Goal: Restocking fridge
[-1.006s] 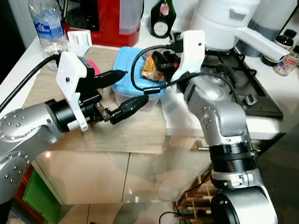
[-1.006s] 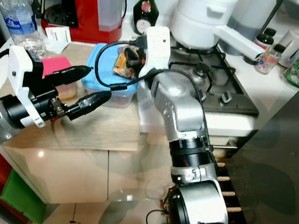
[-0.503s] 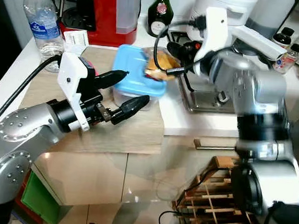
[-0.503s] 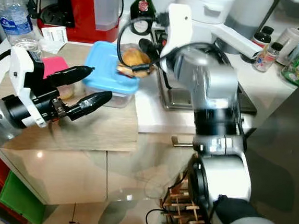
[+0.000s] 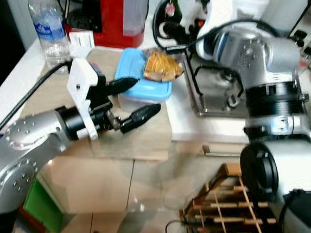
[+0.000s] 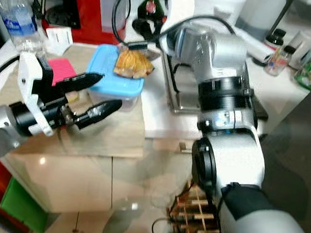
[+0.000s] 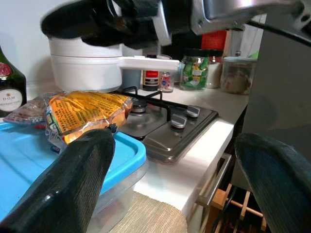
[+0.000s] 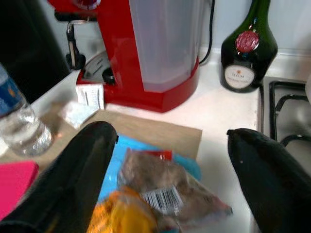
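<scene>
White kitchen counter meets a steel hob (image 7: 175, 128). Both grippers' jaws are spread and empty: the left gripper (image 5: 130, 100) near a plastic tub's blue lid (image 5: 139, 85), the right gripper (image 8: 170, 160) above a crinkly orange snack bag (image 5: 161, 67) lying flat on that lid, long axis unclear.

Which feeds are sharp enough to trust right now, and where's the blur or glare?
Head views: slightly soft overall, glossy reflections on the cabinet front. Left wrist view: orange packet sharp, near fingers blurred. Right wrist view: bottle clear, packet soft.
</scene>
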You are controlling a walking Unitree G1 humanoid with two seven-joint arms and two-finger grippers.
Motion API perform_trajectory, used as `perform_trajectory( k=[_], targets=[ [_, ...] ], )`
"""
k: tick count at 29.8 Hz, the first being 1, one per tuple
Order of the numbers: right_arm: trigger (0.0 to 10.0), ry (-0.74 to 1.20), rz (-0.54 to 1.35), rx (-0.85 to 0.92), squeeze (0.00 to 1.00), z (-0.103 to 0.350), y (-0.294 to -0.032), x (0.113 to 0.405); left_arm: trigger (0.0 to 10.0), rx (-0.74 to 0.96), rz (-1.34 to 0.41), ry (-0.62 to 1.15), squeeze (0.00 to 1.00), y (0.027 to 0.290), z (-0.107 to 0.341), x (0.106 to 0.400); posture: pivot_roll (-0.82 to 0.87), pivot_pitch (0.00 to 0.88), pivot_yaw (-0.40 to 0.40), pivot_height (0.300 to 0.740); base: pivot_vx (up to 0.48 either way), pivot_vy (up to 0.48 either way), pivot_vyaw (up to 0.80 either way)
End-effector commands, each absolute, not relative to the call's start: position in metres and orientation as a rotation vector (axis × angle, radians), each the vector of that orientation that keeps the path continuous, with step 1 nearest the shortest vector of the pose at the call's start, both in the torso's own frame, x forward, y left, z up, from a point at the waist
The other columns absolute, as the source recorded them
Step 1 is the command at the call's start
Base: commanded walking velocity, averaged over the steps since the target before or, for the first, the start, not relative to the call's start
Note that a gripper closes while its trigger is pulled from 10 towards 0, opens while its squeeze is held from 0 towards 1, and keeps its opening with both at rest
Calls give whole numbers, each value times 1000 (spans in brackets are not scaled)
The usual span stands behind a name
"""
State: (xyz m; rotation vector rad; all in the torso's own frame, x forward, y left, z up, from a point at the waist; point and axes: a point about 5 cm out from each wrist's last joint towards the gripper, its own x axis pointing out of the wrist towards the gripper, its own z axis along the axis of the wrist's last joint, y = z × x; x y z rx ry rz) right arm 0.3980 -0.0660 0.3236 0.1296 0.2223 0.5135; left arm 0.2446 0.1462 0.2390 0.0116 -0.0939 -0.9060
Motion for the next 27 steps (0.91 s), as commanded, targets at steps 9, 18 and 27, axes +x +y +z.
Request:
perform_trajectory(
  k=[9, 18, 27],
  targets=[
    [10000, 326, 371, 117, 1000, 303, -64, 412, 10000, 29, -936, -91, 0, 144, 241, 245, 50, 3, -59, 740, 0, 0, 0],
    [10000, 352, 323, 157, 1000, 313, -55, 412, 10000, 31, -946, -96, 0, 141, 243, 245, 41, 0, -57, 740, 0, 0, 0],
    [10000, 348, 378, 230, 1000, 336, -27, 402, 10000, 31, -955, -97, 0, 140, 243, 245, 39, 0, -61, 740, 0, 0, 0]
  ],
)
